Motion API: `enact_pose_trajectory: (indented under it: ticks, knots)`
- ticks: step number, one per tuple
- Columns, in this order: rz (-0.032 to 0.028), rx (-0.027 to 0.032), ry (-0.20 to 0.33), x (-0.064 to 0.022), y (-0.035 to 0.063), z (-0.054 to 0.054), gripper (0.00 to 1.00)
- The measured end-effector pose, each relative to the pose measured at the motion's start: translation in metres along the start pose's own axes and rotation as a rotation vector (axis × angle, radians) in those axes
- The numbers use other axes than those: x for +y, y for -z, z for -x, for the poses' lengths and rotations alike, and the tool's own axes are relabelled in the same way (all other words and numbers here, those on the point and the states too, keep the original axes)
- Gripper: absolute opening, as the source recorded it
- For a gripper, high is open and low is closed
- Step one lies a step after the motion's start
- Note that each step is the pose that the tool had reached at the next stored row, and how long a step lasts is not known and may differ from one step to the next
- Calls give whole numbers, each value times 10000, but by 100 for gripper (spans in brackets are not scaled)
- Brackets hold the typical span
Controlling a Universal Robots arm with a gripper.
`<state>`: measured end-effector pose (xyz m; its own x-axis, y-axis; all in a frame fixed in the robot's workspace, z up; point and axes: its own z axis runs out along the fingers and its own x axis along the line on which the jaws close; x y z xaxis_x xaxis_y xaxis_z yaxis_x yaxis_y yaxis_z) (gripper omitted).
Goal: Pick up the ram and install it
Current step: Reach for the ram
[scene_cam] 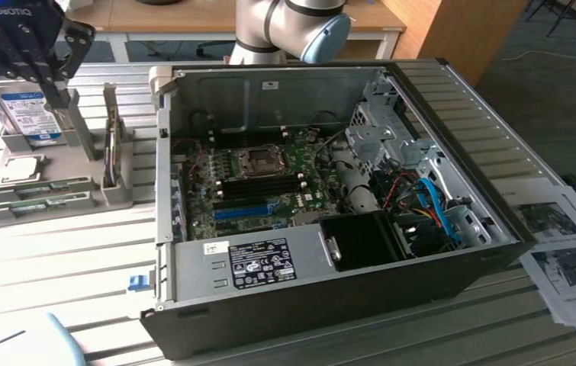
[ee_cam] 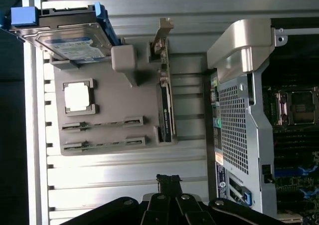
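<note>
I'm looking at a slatted metal table [scene_cam: 64, 263] with a wooden cabinet and desks behind it. An open PC case [scene_cam: 298, 271] lies on its side mid-table, with the motherboard [scene_cam: 257, 175] exposed and a blue slot [scene_cam: 242, 210] on it. Papers [scene_cam: 564, 244] sit on the table at the exterior view's right.

A grey holder [ee_cam: 117, 103] sits on the table beside the case, on the exterior view's left. The ram [scene_cam: 49, 186] stands on its long edge in a groove of the holder, and a second stick [scene_cam: 35, 206] stands in the groove just beside it. From the wrist I see both of them edge-on. In the same holder a hard drive [scene_cam: 25, 114] stands upright, a CPU [scene_cam: 21, 168] rests between the drive and the ram, and a card [scene_cam: 113, 156] stands on edge at the side nearest the case.

My pincer [scene_cam: 62, 99] hangs over the holder, in front of the hard drive in the exterior view. Its fingers [ee_cam: 169, 181] are closed together with nothing between them. It is well apart from the ram and touches neither stick.
</note>
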<state>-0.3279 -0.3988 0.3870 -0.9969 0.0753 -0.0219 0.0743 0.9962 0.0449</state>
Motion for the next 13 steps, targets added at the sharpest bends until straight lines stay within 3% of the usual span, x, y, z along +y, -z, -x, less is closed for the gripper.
enact_pose_trajectory:
  ticks: [4, 13]
  knots:
    - [0, 4, 0, -11, -3, -147, 9]
    - [-2, 32, -1, -29, -13, -370, 9]
